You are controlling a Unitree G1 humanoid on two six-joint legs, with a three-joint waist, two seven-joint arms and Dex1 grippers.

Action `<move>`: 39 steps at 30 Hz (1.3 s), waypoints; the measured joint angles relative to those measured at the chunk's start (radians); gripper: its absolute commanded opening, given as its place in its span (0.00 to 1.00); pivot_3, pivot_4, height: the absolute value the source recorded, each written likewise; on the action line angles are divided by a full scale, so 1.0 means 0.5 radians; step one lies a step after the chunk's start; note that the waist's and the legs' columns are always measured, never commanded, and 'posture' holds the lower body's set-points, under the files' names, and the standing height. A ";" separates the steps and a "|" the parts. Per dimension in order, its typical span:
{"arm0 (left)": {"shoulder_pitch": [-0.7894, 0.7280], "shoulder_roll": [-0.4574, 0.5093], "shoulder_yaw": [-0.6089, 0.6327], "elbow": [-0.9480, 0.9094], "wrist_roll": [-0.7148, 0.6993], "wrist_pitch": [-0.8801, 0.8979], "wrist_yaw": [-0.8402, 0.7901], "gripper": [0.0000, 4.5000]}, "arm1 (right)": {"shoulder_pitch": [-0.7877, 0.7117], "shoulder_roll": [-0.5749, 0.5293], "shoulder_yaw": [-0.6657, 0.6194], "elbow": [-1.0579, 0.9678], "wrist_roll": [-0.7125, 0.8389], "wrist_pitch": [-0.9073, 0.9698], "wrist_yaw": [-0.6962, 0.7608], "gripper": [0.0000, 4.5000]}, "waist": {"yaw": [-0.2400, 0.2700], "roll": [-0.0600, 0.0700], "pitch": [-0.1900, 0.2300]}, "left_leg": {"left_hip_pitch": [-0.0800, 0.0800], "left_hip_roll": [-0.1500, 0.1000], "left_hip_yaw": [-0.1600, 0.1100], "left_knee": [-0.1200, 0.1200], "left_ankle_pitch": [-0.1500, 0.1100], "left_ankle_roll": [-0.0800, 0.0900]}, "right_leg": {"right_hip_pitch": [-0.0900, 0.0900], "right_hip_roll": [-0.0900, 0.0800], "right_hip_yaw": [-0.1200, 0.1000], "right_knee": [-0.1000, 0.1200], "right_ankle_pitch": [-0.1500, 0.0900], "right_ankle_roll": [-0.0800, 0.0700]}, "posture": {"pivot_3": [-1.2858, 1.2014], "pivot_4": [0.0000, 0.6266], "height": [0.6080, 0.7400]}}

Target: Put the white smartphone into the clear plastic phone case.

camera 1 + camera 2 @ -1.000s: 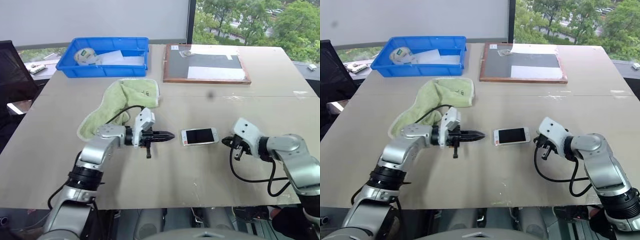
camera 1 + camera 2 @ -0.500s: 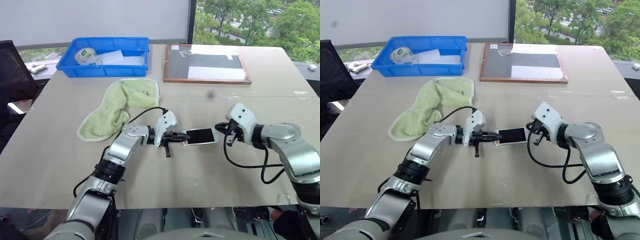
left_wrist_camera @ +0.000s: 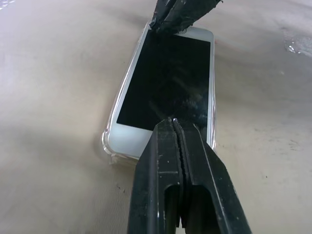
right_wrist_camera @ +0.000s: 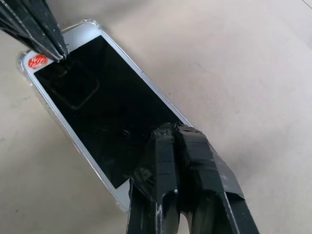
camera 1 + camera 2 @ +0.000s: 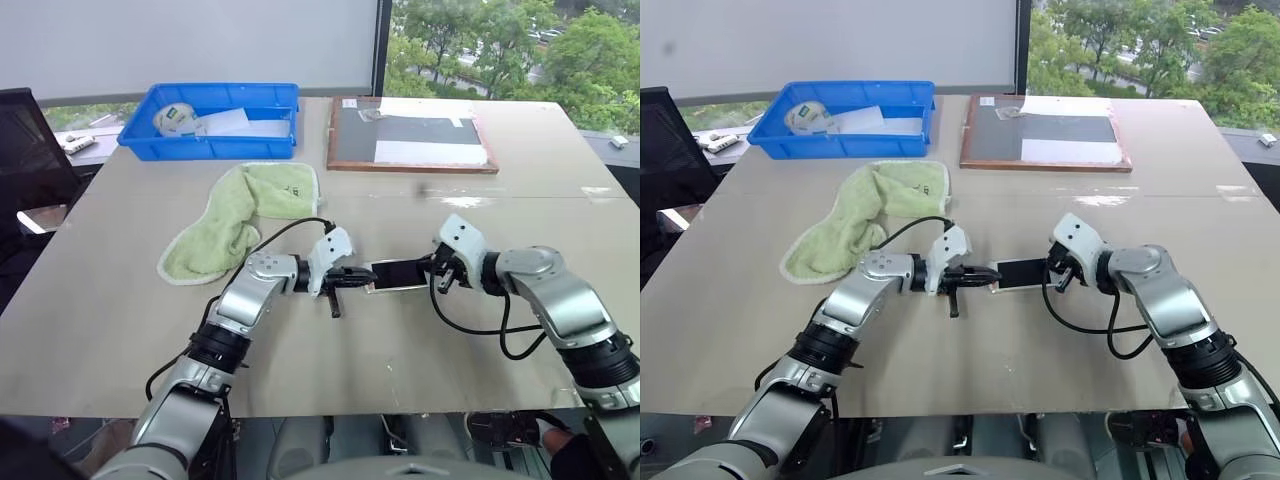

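1. Phone first: the white smartphone (image 5: 399,275) lies flat on the surface (image 5: 330,370) in the lower middle of the frame, screen up, between the two arms.
2. Its long side runs left to right across the frame, so one short end faces each arm.
3. A thin see-through rim shows around the phone's edges and corners in both wrist views. That is the clear plastic phone case (image 3: 108,148), so the phone looks like it is already lying in it. I cannot tell if every edge is pushed all the way down.
4. The left gripper (image 5: 360,283) comes in from the left of the frame. Its fingers (image 3: 180,161) are pressed together, holding nothing, with the tip over the phone's left end.
5. The right gripper (image 5: 437,267) comes in from the right. Its fingers (image 4: 178,161) are pressed together too, holding nothing, with the tip over the phone's right end.
6. Both arms are about equally near, one at each end, so I think the next move is to press down on both ends.
7. Farther back lie a green towel (image 5: 235,220), a blue bin (image 5: 210,122) and a wood-framed board (image 5: 410,133).
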 measured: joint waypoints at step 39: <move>0.060 0.001 0.001 -0.037 0.010 -0.033 -0.005 0.00 | 0.439 -0.215 -0.165 -0.566 0.248 0.238 -0.123 0.00 | 0.010 0.013 -0.054 | -0.002 -0.011 0.002 -0.054 -0.010 0.007 | 0.000 -0.036 -0.043 -0.045 -0.013 0.012 | 0.52 0.24 1.00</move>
